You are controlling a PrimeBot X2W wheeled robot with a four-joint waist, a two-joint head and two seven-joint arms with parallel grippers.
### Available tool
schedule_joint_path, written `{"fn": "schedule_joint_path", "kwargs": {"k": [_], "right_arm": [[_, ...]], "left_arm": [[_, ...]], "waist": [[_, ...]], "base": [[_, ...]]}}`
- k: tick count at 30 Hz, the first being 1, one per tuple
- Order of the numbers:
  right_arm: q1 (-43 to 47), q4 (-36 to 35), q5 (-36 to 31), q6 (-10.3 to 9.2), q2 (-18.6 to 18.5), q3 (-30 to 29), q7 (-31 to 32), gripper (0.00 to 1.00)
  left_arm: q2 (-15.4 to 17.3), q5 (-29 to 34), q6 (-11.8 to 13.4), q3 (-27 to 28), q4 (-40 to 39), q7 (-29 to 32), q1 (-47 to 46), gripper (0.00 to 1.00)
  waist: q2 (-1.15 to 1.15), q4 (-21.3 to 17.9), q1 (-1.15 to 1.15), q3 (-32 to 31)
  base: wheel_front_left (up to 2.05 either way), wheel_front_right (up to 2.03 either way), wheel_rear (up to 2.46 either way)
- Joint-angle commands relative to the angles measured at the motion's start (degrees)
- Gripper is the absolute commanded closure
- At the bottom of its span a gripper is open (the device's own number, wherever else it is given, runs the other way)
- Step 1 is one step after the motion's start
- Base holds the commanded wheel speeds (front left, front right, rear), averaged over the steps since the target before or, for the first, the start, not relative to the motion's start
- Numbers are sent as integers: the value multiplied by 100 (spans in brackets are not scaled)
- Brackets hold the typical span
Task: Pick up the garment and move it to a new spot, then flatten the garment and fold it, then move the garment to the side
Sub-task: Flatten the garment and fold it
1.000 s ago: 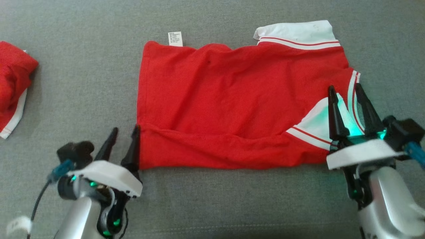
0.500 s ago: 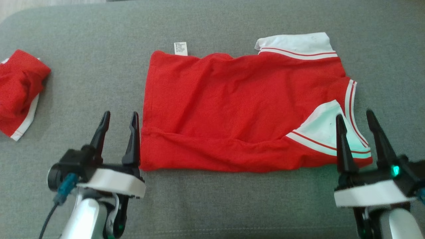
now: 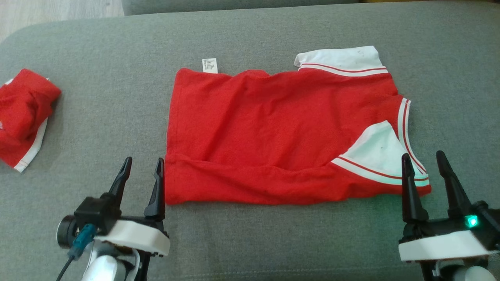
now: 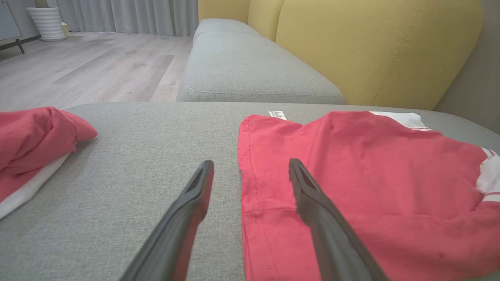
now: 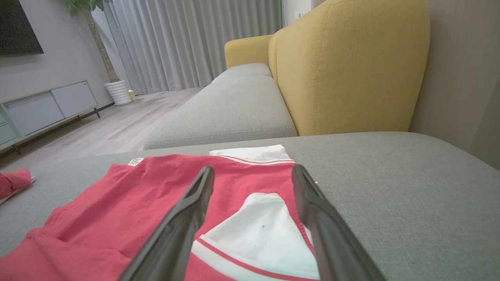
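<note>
- Head view: folded red garment (image 3: 273,132) flat on grey cushion (image 3: 250,242); white collar (image 3: 340,58) at far right edge, label (image 3: 209,65) at far left corner.
- Left hand (image 3: 143,160) released and empty, just beside garment's near left corner. Right hand (image 3: 423,154) released and empty, at near right corner by white sleeve panel (image 3: 377,150).
- Second red garment (image 3: 23,113) crumpled, well apart at left end of cushion.
- Left wrist view: fingers (image 4: 195,195) spread, garment's hemmed left edge between them, right finger over red fabric; nothing gripped.
- Right wrist view: fingers spread, white sleeve panel between them; nothing gripped. Yellow sofa back (image 5: 343,66) beyond cushion.
</note>
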Motion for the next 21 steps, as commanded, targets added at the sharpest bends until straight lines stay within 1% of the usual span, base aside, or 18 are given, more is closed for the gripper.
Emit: {"fn": "schedule_joint_path", "kwargs": {"k": [1, 11, 14, 17, 21], "right_arm": [[-76, -237, 25, 44, -31, 102, 28, 0], [-135, -133, 105, 44, -30, 90, 73, 0], [-234, 72, 137, 44, -30, 25, 70, 0], [-406, 424, 94, 44, -30, -136, 175, 0], [-606, 889, 39, 44, -32, -396, 541, 0]], "left_arm": [[122, 17, 33, 170, -194, -2, -156, 0], [109, -34, 74, 116, -233, 83, -173, 0], [61, -133, 11, 36, -143, 248, -167, 0], [-9, -250, -96, -71, 81, 422, -212, 0], [-104, -427, -217, -153, 481, 624, -296, 0]], "waist": [[0, 7, 0, 5], [0, 42, 0, 57], [0, 33, 0, 119], [0, 18, 0, 258], [0, 39, 0, 440]], "base": [[0, 0, 0], [0, 0, 0], [0, 0, 0], [0, 0, 0], [0, 0, 0]]}}
